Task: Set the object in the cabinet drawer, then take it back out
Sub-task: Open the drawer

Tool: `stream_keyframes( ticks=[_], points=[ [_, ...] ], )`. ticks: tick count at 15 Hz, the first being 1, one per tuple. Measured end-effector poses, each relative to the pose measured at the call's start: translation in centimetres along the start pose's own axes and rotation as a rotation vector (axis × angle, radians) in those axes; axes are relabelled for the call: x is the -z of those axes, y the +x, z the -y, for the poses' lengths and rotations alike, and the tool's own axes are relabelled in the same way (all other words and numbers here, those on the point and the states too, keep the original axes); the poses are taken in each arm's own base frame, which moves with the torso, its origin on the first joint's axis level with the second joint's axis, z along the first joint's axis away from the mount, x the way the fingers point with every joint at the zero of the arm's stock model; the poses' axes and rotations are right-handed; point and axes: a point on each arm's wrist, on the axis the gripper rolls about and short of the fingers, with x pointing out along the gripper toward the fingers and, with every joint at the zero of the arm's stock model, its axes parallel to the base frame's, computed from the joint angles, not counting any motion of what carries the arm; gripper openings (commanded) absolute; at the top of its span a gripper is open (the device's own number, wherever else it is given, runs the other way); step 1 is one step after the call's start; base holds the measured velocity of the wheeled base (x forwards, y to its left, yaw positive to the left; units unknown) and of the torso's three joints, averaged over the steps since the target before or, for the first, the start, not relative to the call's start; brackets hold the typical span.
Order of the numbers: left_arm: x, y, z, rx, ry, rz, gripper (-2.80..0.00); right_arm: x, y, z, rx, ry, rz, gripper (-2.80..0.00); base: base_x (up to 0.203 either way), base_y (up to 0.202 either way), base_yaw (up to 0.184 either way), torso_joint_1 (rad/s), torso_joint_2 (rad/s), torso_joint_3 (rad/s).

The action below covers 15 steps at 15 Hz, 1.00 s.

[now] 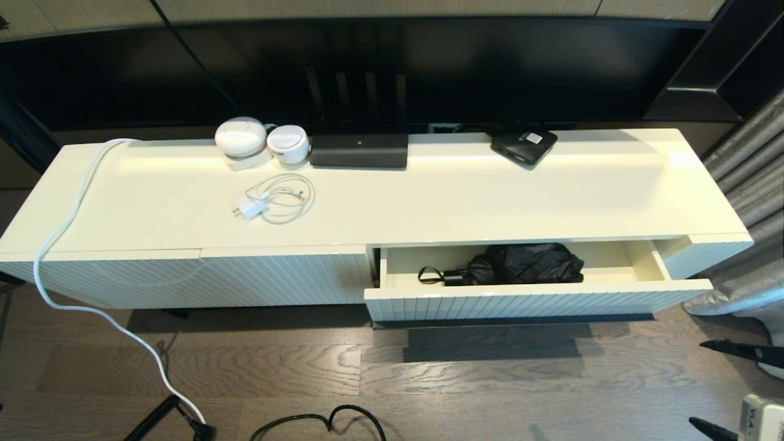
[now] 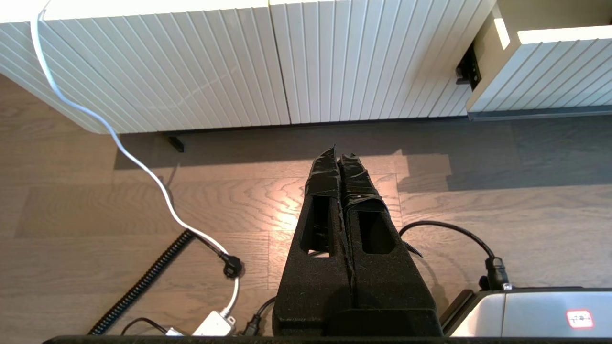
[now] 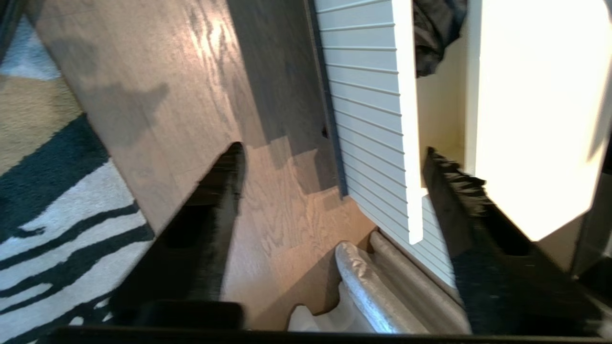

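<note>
The cabinet drawer (image 1: 527, 303) stands pulled out at the right of the cream cabinet, and its thin dark bar handle (image 1: 514, 320) runs under the ribbed front. The black folding umbrella (image 1: 527, 263) lies inside it, handle and wrist loop (image 1: 429, 275) pointing left. My right gripper (image 1: 698, 383) hangs open and empty low at the right, over the floor in front of the drawer's right end. The right wrist view shows the drawer front (image 3: 368, 119), a bit of umbrella fabric (image 3: 437, 33) and the gripper (image 3: 332, 157). My left gripper (image 2: 338, 155) is shut and empty above the floor, left of the drawer (image 2: 550, 71).
On the cabinet top lie a white charger with coiled cable (image 1: 275, 199), white round devices (image 1: 241, 138), a black box (image 1: 359, 150) and a flat black box with a sticker (image 1: 523, 146). A white cable (image 1: 61, 245) hangs to the floor. A grey curtain (image 1: 747, 202) stands right.
</note>
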Motion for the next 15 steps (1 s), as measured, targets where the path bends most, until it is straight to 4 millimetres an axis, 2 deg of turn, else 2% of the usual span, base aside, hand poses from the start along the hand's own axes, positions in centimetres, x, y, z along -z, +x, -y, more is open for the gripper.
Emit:
stream_keyframes(
  ticks=[5,8,12,15],
  points=[
    [0.0,0.0,0.0,0.000,0.000,0.000,-2.80,-0.1,-0.7,0.4,0.009,0.000,-0.003,-2.80,0.000,0.000,0.000,0.000,0.00,0.000],
    [0.0,0.0,0.0,0.000,0.000,0.000,-2.80,-0.3,-0.1,1.0,0.003,-0.003,-0.021,-2.80,0.000,0.000,0.000,0.000,0.00,0.000],
    [0.0,0.0,0.0,0.000,0.000,0.000,-2.80,-0.7,2.5,2.5,-0.042,-0.011,-0.067,-2.80,0.000,0.000,0.000,0.000,0.00,0.000],
    [0.0,0.0,0.0,0.000,0.000,0.000,-2.80,-1.5,5.5,4.8,-0.038,-0.013,-0.071,-2.80,0.000,0.000,0.000,0.000,0.00,0.000]
  ],
)
